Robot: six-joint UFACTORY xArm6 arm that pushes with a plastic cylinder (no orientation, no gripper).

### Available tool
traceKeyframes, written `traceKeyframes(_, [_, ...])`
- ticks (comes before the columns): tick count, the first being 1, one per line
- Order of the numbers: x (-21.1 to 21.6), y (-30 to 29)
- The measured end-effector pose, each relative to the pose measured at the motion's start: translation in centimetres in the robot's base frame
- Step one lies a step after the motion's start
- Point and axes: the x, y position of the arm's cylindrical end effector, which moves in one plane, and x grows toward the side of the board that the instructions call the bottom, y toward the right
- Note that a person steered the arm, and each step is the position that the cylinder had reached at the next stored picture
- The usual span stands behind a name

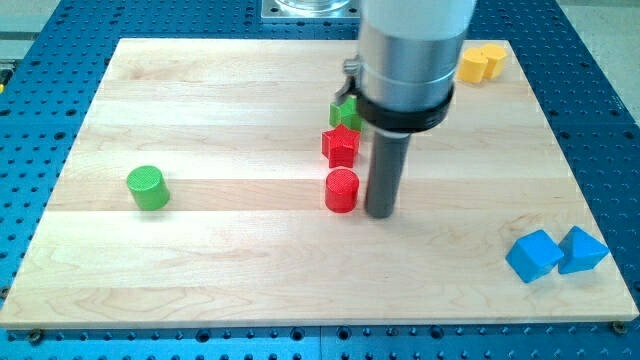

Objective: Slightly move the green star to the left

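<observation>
The green star (346, 112) lies near the board's top middle, partly hidden behind the arm's grey body. A red star (341, 145) sits just below it, and a red cylinder (341, 190) below that. My tip (380, 214) rests on the board just right of the red cylinder, close to it, and well below and slightly right of the green star. The dark rod rises from the tip into the grey arm housing.
A green cylinder (148, 187) stands at the view's left. Two yellow blocks sit at the top right. Two blue blocks (533, 255) (582, 249) lie together at the bottom right. The wooden board (200, 270) lies on a blue perforated table.
</observation>
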Motion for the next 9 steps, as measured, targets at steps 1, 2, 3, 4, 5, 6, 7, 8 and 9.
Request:
traceKeyframes(1, [-6.0,3.0])
traceKeyframes(2, [-10.3,2.4])
traceKeyframes(3, [-12.6,2.0])
traceKeyframes(4, [-12.6,0.4])
traceKeyframes(5, [-12.6,-0.5])
traceKeyframes(6, [-12.6,-1.1])
traceKeyframes(7, [-12.6,-1.3])
traceKeyframes(8, [-12.6,-1.7])
traceKeyframes(9, [-12.6,-1.7])
